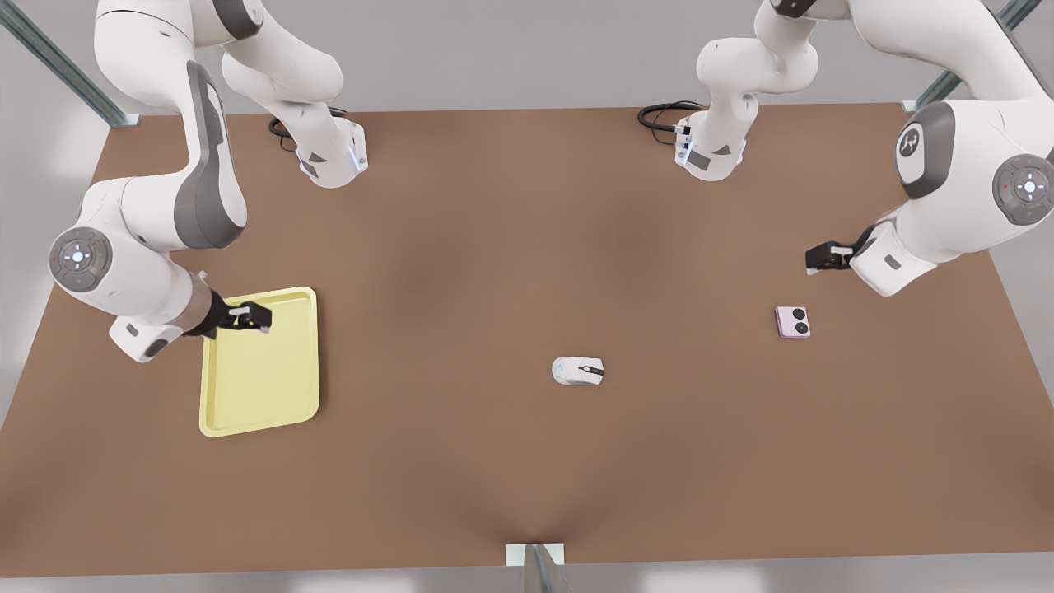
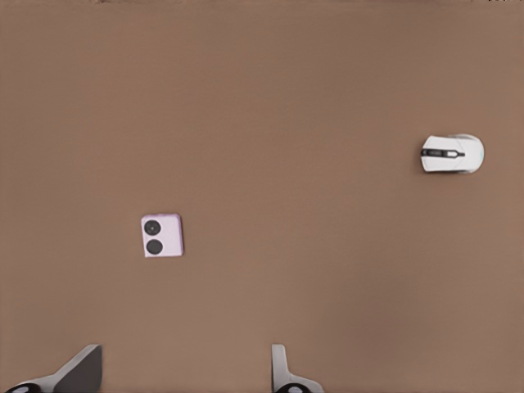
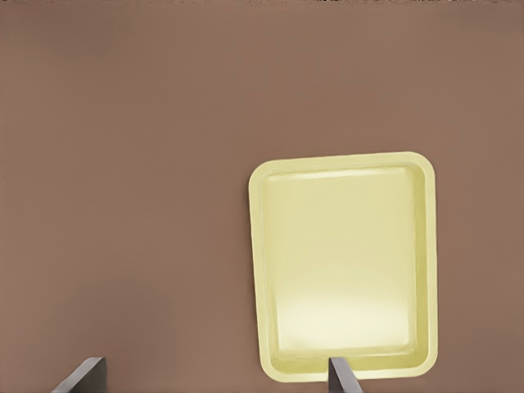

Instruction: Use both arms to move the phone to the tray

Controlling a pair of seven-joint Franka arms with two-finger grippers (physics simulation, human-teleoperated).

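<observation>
Left gripper (image 1: pixel 815 262) spread above phone (image 1: pixel 792 321), mouse (image 2: pixel 453 154) beyond, right gripper (image 1: pixel 251 317) spread over tray (image 1: pixel 272 412)

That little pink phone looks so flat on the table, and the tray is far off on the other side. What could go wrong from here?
1. The phone lies flat on the table, so the open left gripper above it may slip off its low edges.
2. The tray sits far across the table under the open right gripper, so a handover seems likely; the phone could drop then.
3. The mouse lies between them and might get knocked.
</observation>
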